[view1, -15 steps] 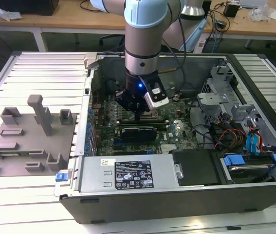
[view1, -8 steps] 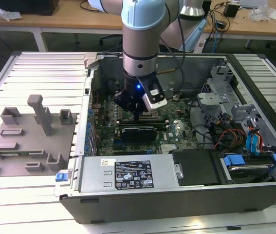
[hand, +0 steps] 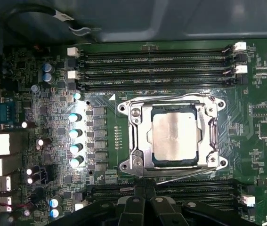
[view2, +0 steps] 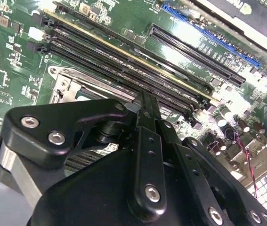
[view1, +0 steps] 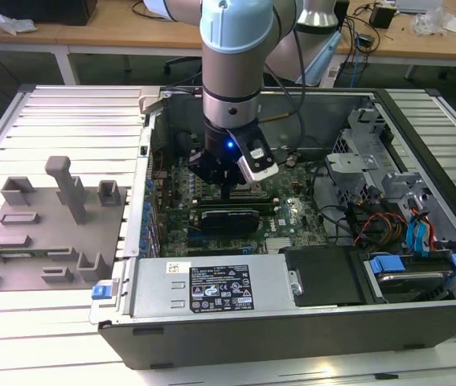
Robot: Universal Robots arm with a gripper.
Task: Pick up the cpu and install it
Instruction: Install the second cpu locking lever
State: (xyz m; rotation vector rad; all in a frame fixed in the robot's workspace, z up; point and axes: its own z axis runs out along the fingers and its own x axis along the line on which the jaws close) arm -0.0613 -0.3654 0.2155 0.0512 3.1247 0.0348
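First wrist view: the cpu [hand: 174, 135] sits flat inside the socket frame [hand: 138, 136] on the motherboard [hand: 53, 117], its silvery top facing up and a thin pale rim showing round it. The frame's metal bracket surrounds it on all sides, and the memory slots [hand: 157, 70] run just beyond the frame on one side, with a second bank on the opposite side near the gripper [hand: 145, 202]. The fingers [hand: 135, 207] look drawn together with nothing between them, standing off from the chip, not touching it.

In the exterior view the gripper [view1: 226, 191] hangs inside the open computer case [view1: 308, 314], low over the board, with the grey tray [view1: 47, 233] well apart on the tabletop [view1: 43, 330] toward the exterior view's left.

By my judgement the chip is light, stiff and thin, with a smooth metal lid that offers little friction. Its underside contacts are fragile, so a hold belongs on two opposite edges of the rim, kept level, never on the flat faces. Seated as it is, the frame leaves very little edge exposed.
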